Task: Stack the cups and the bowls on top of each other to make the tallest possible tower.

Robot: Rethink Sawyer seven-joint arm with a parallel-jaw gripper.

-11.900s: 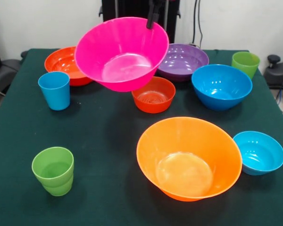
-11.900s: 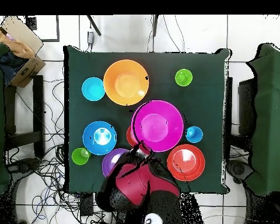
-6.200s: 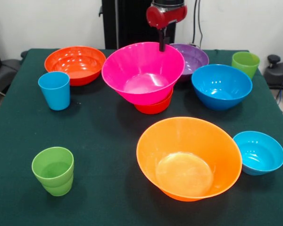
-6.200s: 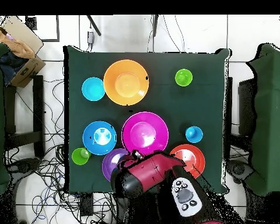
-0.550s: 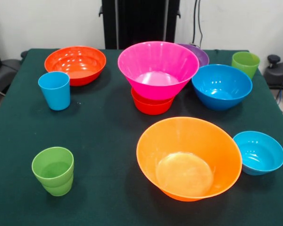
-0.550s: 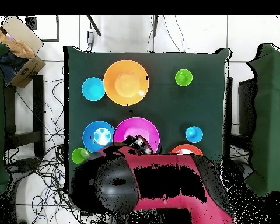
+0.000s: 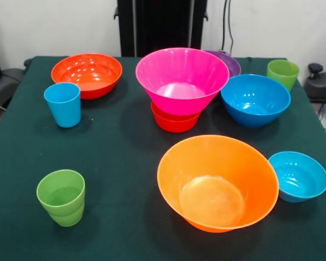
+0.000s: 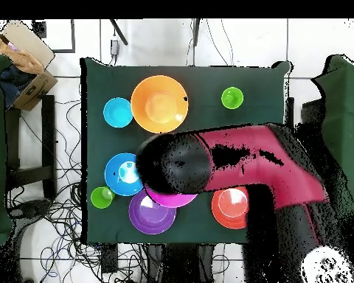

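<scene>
mid-table, pink bowl (image 7: 182,79) upright, mouth up, atop small red-orange bowl (image 7: 174,120), tool state unclear

From the front we look across the table (image 7: 125,163) toward the pedestal (image 7: 162,24); overhead we look straight down. Both share the tabletop.

tower: pink bowl (image 7: 182,79) upright in small red-orange bowl (image 7: 174,120) | mid-table

Even, bright overhead lighting. White glare patches sit in the large orange bowl (image 7: 218,182) and the blue bowl (image 7: 255,99). Soft, short shadows fall on the dark green worktop (image 7: 119,163). Front view sharp throughout.
</scene>
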